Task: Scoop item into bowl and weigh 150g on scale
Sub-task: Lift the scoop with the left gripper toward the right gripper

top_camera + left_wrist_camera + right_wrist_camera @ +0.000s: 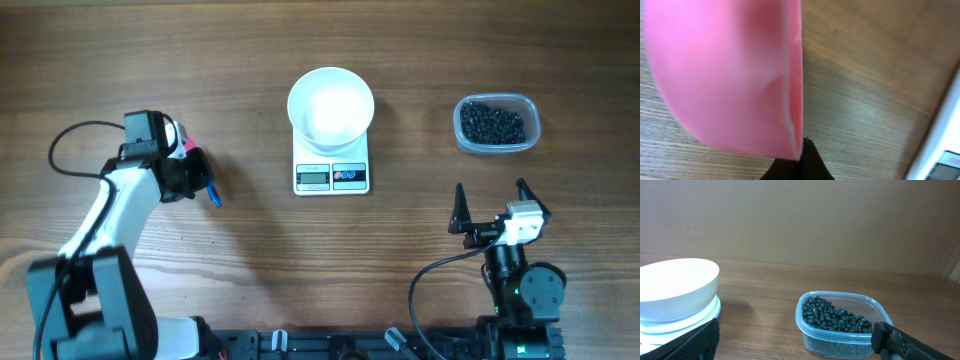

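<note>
the scale [332, 172] lies near the middle of the table [240, 60], a small white rectangle with a grey display and two small round buttons on the edge facing the arms. whatever the display and the marks around the buttons say is too small to read. the bowl [331, 103] stands on the scale, round, smooth and plain white, and looks bare inside.

the item [836, 318] is a dark loose heap of tiny round black beads in a clear plastic tub [497, 124] with rounded corners. the tub sits on the table to the right of the scale, well apart from it.

the left claw [203, 183], left of the scale, is closed on a pink scoop [725, 75] that fills much of the left wrist view. the right claw [490, 187] stands wide, holding nothing, on the near side of the tub.
</note>
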Controlling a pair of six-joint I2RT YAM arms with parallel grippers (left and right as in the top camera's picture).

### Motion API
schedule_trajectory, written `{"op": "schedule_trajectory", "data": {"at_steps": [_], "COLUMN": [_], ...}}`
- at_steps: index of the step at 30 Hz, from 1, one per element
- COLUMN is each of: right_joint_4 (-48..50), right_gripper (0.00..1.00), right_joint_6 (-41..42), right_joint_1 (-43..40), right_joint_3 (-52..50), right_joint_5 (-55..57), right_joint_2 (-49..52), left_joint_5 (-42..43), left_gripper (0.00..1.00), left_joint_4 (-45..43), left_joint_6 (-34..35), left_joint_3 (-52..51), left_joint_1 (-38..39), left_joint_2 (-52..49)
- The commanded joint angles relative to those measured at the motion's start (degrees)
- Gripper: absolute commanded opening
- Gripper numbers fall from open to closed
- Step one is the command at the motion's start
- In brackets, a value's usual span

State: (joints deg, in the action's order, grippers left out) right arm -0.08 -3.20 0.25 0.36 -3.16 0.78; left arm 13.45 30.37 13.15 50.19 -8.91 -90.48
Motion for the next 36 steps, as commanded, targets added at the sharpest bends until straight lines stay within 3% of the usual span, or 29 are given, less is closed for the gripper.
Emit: {"op": "schedule_trajectory", "data": {"at_steps": [1,5,7,11,16,18,25,29,36], "right_joint_4": [0.1,0.1,0.1,0.1,0.1,0.1,0.1,0.1,0.1], "right_gripper": [1.00,1.00,1.00,1.00,1.00,1.00,1.00,1.00,1.00], "right_joint_6": [0.6,0.6,0.6,0.6,0.6,0.6,0.6,0.6,0.6], "right_joint_1": [0.2,0.2,0.2,0.2,0.2,0.2,0.2,0.2,0.2], "right_joint_3": [-0.1,-0.1,-0.1,-0.1,-0.1,-0.1,-0.1,-0.1,-0.1], "right_joint_5": [0.2,0.2,0.2,0.2,0.2,0.2,0.2,0.2,0.2], "right_joint_2": [-0.3,-0.3,-0.3,-0.3,-0.3,-0.3,-0.3,-0.3,-0.3], "left_joint_5": [1.7,10.9,20.8,39.3,43.8,47.8,48.7,47.4,30.5], "left_gripper": [0.04,0.04,0.04,0.04,0.04,0.04,0.04,0.04,0.04], "left_joint_4": [-0.2,-0.2,0.2,3.7,4.2,4.2,5.6,5.6,5.6], "left_joint_6": [3.8,8.2,12.6,14.0,28.6,29.3,29.0,27.6,27.9], "left_joint_3": [0.0,0.0,0.0,0.0,0.0,0.0,0.0,0.0,0.0], "left_joint_1": [-0.3,-0.3,-0.3,-0.2,-0.2,-0.2,0.2,4.3,19.8], "left_joint_2": [5.4,14.2,21.5,34.3,46.6,50.2,52.9,52.9,51.5]}}
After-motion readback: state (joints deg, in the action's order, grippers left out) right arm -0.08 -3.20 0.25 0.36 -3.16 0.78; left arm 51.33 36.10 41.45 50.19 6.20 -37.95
